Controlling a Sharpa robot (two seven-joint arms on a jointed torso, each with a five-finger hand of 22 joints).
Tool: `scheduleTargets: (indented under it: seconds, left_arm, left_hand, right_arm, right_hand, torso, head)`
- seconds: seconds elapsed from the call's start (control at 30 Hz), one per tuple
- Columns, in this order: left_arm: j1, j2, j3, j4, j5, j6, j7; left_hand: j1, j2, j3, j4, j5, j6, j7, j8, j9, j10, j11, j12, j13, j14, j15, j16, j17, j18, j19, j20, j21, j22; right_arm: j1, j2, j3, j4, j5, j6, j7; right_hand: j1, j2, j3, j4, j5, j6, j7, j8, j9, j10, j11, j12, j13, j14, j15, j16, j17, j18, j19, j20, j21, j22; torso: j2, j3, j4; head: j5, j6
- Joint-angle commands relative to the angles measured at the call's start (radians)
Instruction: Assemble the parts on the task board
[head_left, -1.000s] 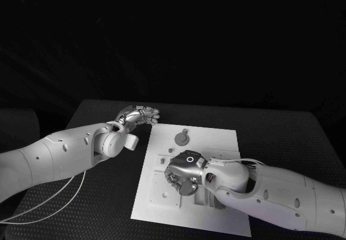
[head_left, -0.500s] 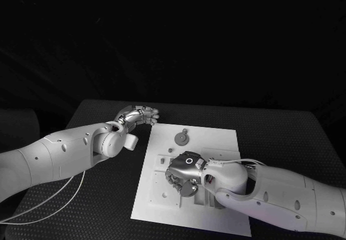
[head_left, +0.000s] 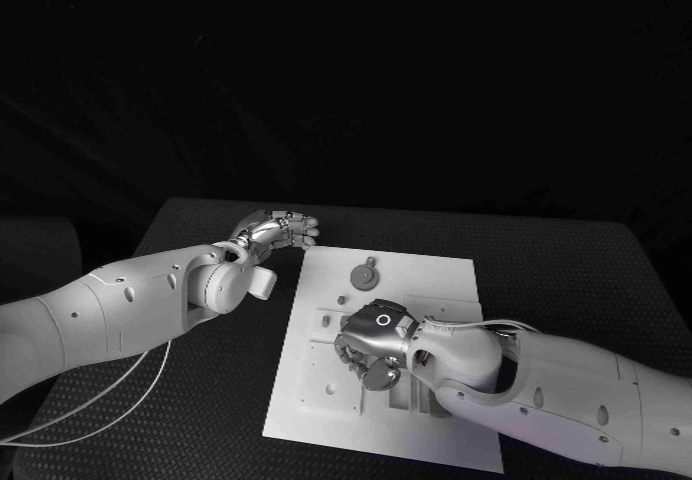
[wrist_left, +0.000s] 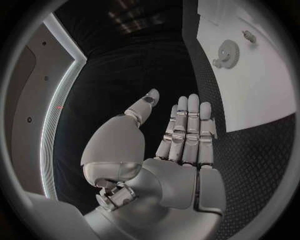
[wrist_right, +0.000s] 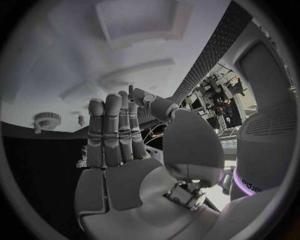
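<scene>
My right hand (head_left: 372, 352) sits over the task board (head_left: 433, 275) centre, grasp unclear (fingers hide it). Gear part (head_left: 365, 273) at 12 o'clock. Left hand (head_left: 277, 232) released, off-board.

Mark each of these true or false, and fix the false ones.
1. The right hand is over the task board. True.
2. The left hand rests on the task board. False: it lies on the black table, beside the board's far left corner.
3. A round gear-like part lies on the board's far end. True.
4. The left hand grips that part. False: the left wrist view shows its fingers straight and empty, apart from it.
5. The right hand covers that round part. False: it is nearer, over the board's middle.
</scene>
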Motion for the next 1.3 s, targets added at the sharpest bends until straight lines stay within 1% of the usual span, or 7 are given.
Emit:
scheduleTargets:
  seconds: [0.03, 0.37, 0.5, 0.7, 0.83, 1.2, 1.3]
  left_arm:
    - [0.001, 0.001, 0.001, 0.003, 0.005, 0.003, 0.005]
    - [0.001, 0.000, 0.001, 0.004, 0.005, 0.002, 0.004]
    - [0.001, 0.000, 0.001, 0.004, 0.005, 0.001, 0.004]
    - [0.001, -0.001, 0.001, 0.004, 0.005, 0.002, 0.003]
    - [0.001, -0.001, 0.001, 0.004, 0.005, 0.002, 0.003]
    - [0.001, -0.001, 0.001, 0.003, 0.005, 0.002, 0.002]
    - [0.001, -0.001, 0.001, 0.004, 0.005, 0.002, 0.002]
  left_hand:
    - [-0.006, -0.002, 0.006, 0.003, 0.001, 0.000, 0.006, 0.003, -0.002, -0.001, 0.006, -0.004, -0.002, -0.005, 0.000, -0.005, 0.002, 0.019, -0.002, 0.005, -0.004, 0.001]
    - [-0.006, -0.002, 0.006, 0.003, 0.001, 0.000, 0.006, 0.003, -0.002, 0.000, 0.006, -0.004, -0.002, -0.004, 0.000, -0.006, 0.003, 0.019, -0.002, 0.005, -0.005, 0.001]
    - [-0.006, -0.002, 0.006, 0.003, 0.001, 0.000, 0.006, 0.003, -0.002, 0.000, 0.006, -0.004, -0.002, -0.004, 0.000, -0.006, 0.003, 0.019, -0.002, 0.005, -0.005, 0.002]
    - [-0.006, -0.002, 0.006, 0.003, 0.001, 0.000, 0.006, 0.004, -0.002, 0.000, 0.006, -0.004, -0.002, -0.004, 0.000, -0.006, 0.004, 0.019, -0.002, 0.005, -0.005, 0.002]
    - [-0.006, -0.002, 0.006, 0.003, 0.001, 0.000, 0.006, 0.004, -0.002, 0.000, 0.006, -0.004, -0.002, -0.004, 0.000, -0.007, 0.004, 0.019, -0.002, 0.005, -0.005, 0.002]
    - [-0.007, -0.002, 0.006, 0.003, 0.001, -0.001, 0.006, 0.004, -0.002, -0.001, 0.006, -0.004, -0.002, -0.004, 0.001, -0.007, 0.005, 0.020, -0.002, 0.005, -0.006, 0.002]
    - [-0.007, -0.002, 0.006, 0.004, 0.001, -0.001, 0.006, 0.004, -0.003, -0.001, 0.006, -0.004, -0.002, -0.004, 0.001, -0.008, 0.006, 0.020, -0.002, 0.006, -0.006, 0.002]
  right_arm:
    - [-0.001, 0.000, 0.000, 0.001, -0.021, 0.000, -0.010]
    - [-0.001, 0.002, 0.000, -0.003, -0.014, 0.015, -0.005]
    - [-0.001, 0.005, 0.000, -0.005, -0.013, 0.016, -0.004]
    - [-0.001, 0.006, -0.002, -0.009, -0.010, 0.020, -0.002]
    - [-0.001, 0.008, -0.003, -0.006, -0.009, 0.022, 0.001]
    - [-0.001, 0.011, -0.004, -0.007, 0.002, 0.032, 0.006]
    - [-0.001, 0.012, -0.005, -0.008, 0.002, 0.037, 0.007]
  right_hand:
    - [0.001, -0.012, 0.008, 0.000, -0.004, 0.007, -0.001, 0.007, 0.002, 0.008, -0.001, 0.002, -0.001, 0.001, -0.007, 0.005, 0.001, 0.041, 0.001, -0.004, 0.005, 0.019]
    - [-0.001, -0.013, 0.010, 0.001, 0.001, 0.007, -0.001, 0.006, 0.003, 0.008, -0.002, 0.002, 0.001, 0.001, -0.007, 0.007, 0.001, 0.041, 0.002, -0.004, 0.007, 0.019]
    - [-0.001, -0.013, 0.010, 0.001, 0.001, 0.007, -0.001, 0.006, 0.003, 0.009, -0.002, 0.001, 0.001, 0.001, -0.007, 0.007, 0.001, 0.041, 0.002, -0.004, 0.008, 0.018]
    - [-0.002, -0.014, 0.010, 0.001, 0.003, 0.008, -0.001, 0.006, 0.004, 0.009, -0.002, 0.001, 0.002, 0.001, -0.007, 0.008, 0.001, 0.041, 0.002, -0.005, 0.008, 0.018]
    - [-0.003, -0.013, 0.010, 0.001, 0.004, 0.008, -0.001, 0.006, 0.004, 0.009, -0.002, 0.001, 0.002, 0.001, -0.007, 0.008, 0.001, 0.041, 0.002, -0.005, 0.008, 0.018]
    - [-0.004, -0.013, 0.010, 0.002, 0.005, 0.008, -0.001, 0.005, 0.004, 0.009, -0.002, 0.001, 0.003, 0.001, -0.007, 0.008, 0.001, 0.041, 0.002, -0.005, 0.009, 0.018]
    - [-0.005, -0.012, 0.010, 0.002, 0.005, 0.008, -0.001, 0.005, 0.005, 0.009, -0.002, 0.000, 0.003, 0.001, -0.007, 0.008, 0.001, 0.041, 0.002, -0.005, 0.009, 0.018]
  torso:
    - [0.000, -0.0015, 0.0004]
    - [-0.001, -0.0015, -0.0005]
    - [0.000, -0.0018, 0.0010]
    - [0.000, -0.0021, 0.0005]
    - [0.000, -0.0009, 0.0005]
    - [0.000, -0.0006, -0.0003]
    - [0.000, -0.0004, 0.0013]
  head:
    - [-0.001, 0.001]
    - [-0.001, 0.001]
    - [-0.002, 0.001]
    - [-0.001, 0.000]
    - [-0.001, -0.001]
    - [0.000, -0.002]
    - [0.000, -0.003]
